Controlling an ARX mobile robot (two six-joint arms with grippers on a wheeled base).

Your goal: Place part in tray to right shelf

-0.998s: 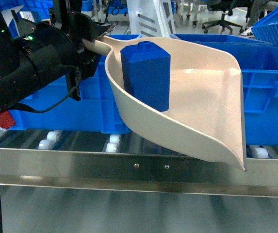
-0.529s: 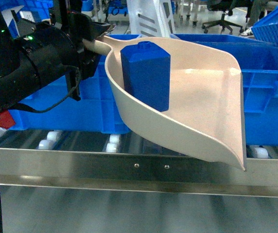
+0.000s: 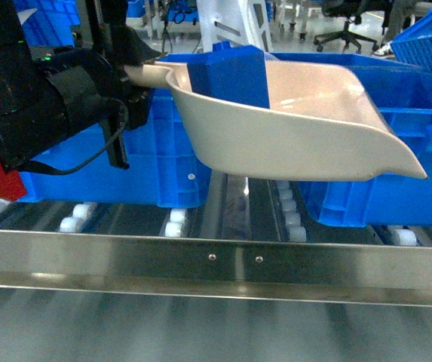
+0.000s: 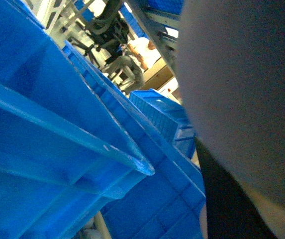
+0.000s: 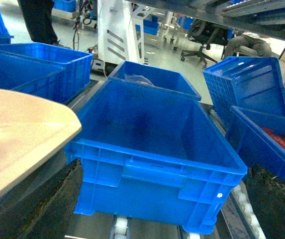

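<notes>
Status: the part [image 3: 229, 75] sits inside the tray [image 3: 291, 139], at the handle end, with only its upper body showing above the near wall. The tray is airborne, held roughly level over the shelf [image 3: 216, 260], with its front lip pointing right and clear of the rollers below. So the part is loaded and carried; judged from this, what remains is to bring the tray to the drop spot on the shelf, or over a crate, and tip or set it down. Nothing has yet been delivered.

Behind the tray stand two blue crates: one at left [image 3: 136, 162] and an empty one at right [image 5: 152, 149]. The right wrist view shows that crate's interior bare, with the tray's lip at lower left, just beside its near corner.

Left arm: reaches in from the left of the head view, wrist about level. The left gripper [image 3: 136, 64] is at the tray's handle and clamps it. The left wrist view shows crate walls, the dark gripper fingers, the room behind and a blurred pale surface.

Right gripper: it is open.
</notes>
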